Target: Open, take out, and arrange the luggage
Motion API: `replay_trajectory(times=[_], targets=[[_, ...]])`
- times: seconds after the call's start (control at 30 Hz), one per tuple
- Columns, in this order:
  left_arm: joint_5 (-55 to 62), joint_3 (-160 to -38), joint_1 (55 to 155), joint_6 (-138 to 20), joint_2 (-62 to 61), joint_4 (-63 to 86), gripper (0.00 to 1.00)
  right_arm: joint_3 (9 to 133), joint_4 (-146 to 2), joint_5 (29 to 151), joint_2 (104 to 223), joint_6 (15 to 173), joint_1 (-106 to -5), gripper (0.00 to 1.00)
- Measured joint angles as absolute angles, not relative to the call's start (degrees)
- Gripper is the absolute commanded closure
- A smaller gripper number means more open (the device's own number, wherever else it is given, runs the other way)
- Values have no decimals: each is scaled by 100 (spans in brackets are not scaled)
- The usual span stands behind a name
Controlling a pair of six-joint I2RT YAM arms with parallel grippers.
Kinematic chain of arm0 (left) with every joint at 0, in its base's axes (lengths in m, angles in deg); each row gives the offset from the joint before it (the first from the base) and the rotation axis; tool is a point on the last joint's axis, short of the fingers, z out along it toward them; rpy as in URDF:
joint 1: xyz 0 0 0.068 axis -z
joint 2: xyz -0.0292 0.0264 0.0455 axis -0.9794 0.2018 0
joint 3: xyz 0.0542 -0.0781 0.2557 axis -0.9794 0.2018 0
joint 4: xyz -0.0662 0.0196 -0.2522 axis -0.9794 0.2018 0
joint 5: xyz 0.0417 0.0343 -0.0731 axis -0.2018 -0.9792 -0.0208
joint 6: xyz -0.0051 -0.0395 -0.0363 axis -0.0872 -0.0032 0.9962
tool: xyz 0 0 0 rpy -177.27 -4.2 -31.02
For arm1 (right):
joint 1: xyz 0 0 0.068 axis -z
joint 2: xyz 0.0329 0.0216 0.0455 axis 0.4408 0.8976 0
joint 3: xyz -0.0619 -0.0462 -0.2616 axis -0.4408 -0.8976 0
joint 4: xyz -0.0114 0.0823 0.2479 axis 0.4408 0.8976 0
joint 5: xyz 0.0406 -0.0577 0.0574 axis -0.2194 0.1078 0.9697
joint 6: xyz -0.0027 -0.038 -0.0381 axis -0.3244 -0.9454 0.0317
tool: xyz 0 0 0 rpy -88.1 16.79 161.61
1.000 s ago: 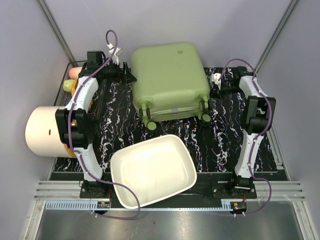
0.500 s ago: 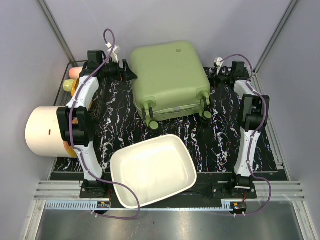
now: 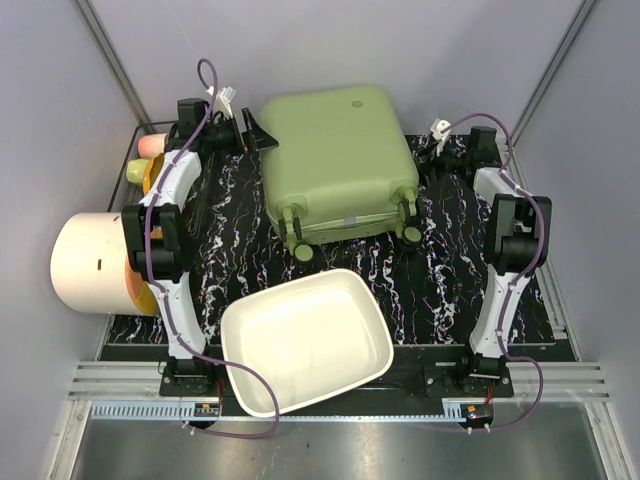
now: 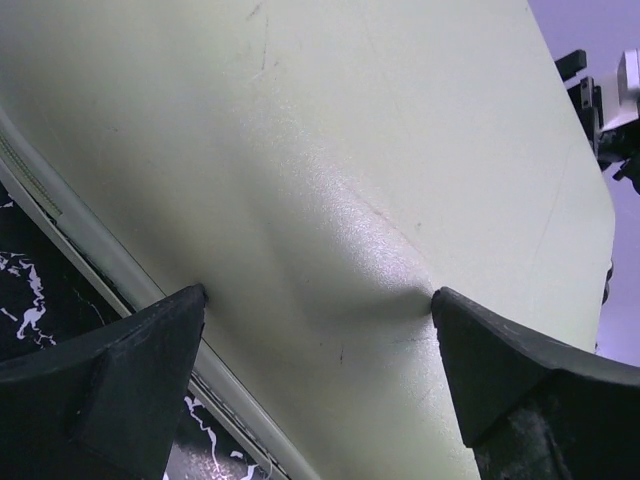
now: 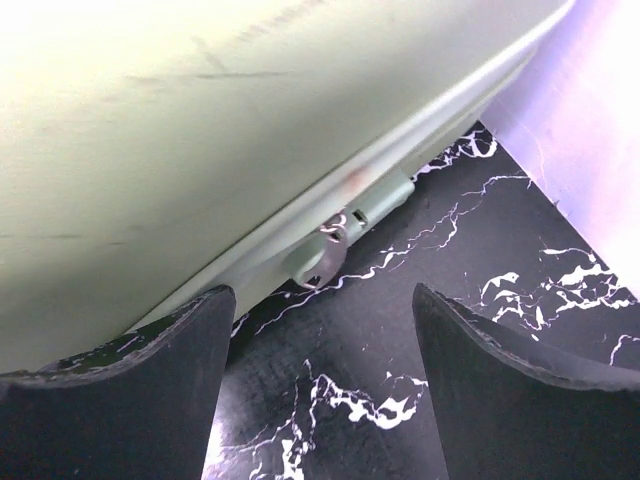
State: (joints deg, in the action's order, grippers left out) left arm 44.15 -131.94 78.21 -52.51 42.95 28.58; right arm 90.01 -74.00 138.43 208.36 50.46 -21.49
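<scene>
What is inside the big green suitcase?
Nothing inside shows: the suitcase lies shut, its zipper pull hanging by the seam. Only its green shell and wheels are visible.

One luggage (image 3: 335, 160), one bin (image 3: 305, 345), one cylinder (image 3: 88, 262) — two tools: left tool (image 4: 320, 300), right tool (image 5: 325, 300).

1. The olive-green hard-shell suitcase (image 3: 338, 160) lay at the back middle of the black marbled bench (image 3: 440, 290).
2. The white rectangular plastic bin (image 3: 305, 340) sat before it, at the near edge.
3. A cream cylindrical drum (image 3: 85, 262) lay at the bench's left edge.
</scene>
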Motion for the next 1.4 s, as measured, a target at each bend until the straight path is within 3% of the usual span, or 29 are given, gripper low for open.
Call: replay_trajectory(times=[0.23,0.5,0.73,0.9,1.07,1.4], targets=[[4483,-13307,7970,-5067,4483,2602,3,7983,-6546,13881,19728,3660,-2073,15],[4245,-14184,8827,-5253,5189,2104,2,6426,-4725,13730,17929,1984,-1793,12],[3934,-15353,9607,-5437,6022,1677,1,5799,-3381,13468,16945,1791,-1336,16],[3902,-15598,9627,-5373,6142,1721,1,5644,-3136,13354,16663,1804,-1299,18],[3873,-14378,9177,-5327,5104,2383,1,5362,-3525,13446,16502,2093,-1351,18],[3604,-11176,7900,-5690,1517,3094,3,5039,-5153,13380,16519,4143,-2219,18]])
